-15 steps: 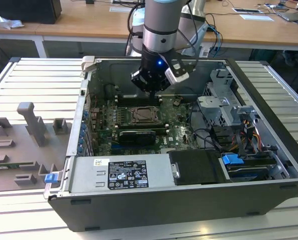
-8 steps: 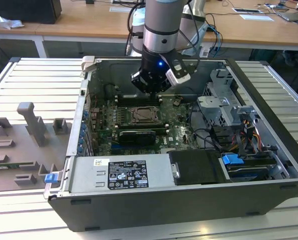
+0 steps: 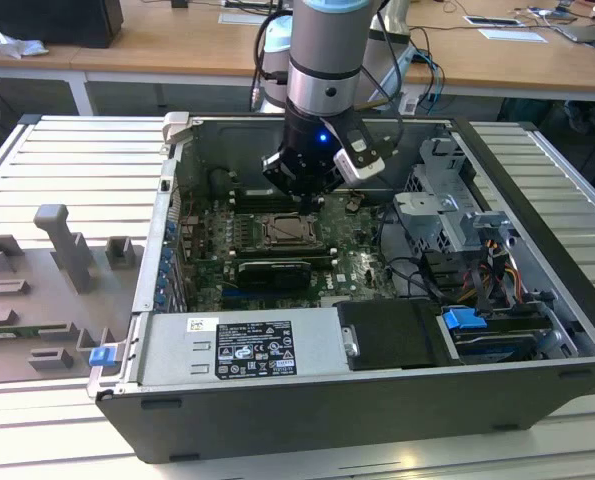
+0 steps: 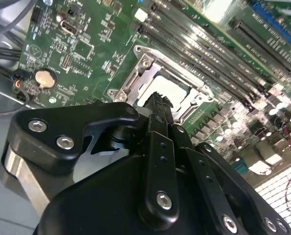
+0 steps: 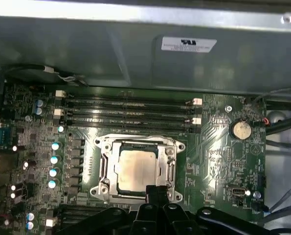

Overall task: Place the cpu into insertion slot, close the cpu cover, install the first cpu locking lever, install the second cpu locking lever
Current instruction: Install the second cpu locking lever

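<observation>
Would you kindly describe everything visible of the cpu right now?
The cpu is a small flat square chip with a pale silvery-beige metal face. It lies level in the motherboard socket, framed by the closed cpu cover, below the memory slots in the first wrist view. The gripper hovers at its edge; contact is unclear.

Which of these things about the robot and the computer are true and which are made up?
1. The cpu sits in its socket on the green board. True.
2. The cpu cover lies flat around the chip. True.
3. The gripper is carrying the chip high above the case. False: its fingers are pressed together with nothing between them, low at the socket's edge.
4. The computer case has its side panel on. False: it lies open, insides showing.
5. A round silver battery sits on the board. True.
</observation>
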You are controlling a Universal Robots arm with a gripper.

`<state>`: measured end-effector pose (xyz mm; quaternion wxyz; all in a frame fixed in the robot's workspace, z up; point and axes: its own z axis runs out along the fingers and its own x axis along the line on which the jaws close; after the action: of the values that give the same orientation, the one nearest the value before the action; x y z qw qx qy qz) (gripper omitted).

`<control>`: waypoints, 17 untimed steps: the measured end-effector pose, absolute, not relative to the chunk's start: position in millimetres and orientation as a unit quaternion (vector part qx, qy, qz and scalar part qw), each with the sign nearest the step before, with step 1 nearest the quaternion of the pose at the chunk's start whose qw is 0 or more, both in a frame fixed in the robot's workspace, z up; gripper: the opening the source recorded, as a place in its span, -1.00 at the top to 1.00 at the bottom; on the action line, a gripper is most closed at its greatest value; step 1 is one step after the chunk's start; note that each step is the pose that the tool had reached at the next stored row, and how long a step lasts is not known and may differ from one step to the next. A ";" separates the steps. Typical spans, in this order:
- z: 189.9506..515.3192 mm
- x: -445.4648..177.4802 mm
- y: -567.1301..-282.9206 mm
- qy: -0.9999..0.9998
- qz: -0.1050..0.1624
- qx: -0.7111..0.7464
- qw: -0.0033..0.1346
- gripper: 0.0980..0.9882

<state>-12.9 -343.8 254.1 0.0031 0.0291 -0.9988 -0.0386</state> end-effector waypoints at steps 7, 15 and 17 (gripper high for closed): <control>254.0 -12.9 -355.7 -0.999 -0.039 0.029 0.003 0.98; 253.9 -12.9 -370.4 -0.999 -0.039 0.029 0.003 0.98; 253.5 -13.0 -373.9 -0.999 -0.039 0.029 0.003 0.98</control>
<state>-13.0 -373.9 253.5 0.0031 0.0293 -0.9988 -0.0386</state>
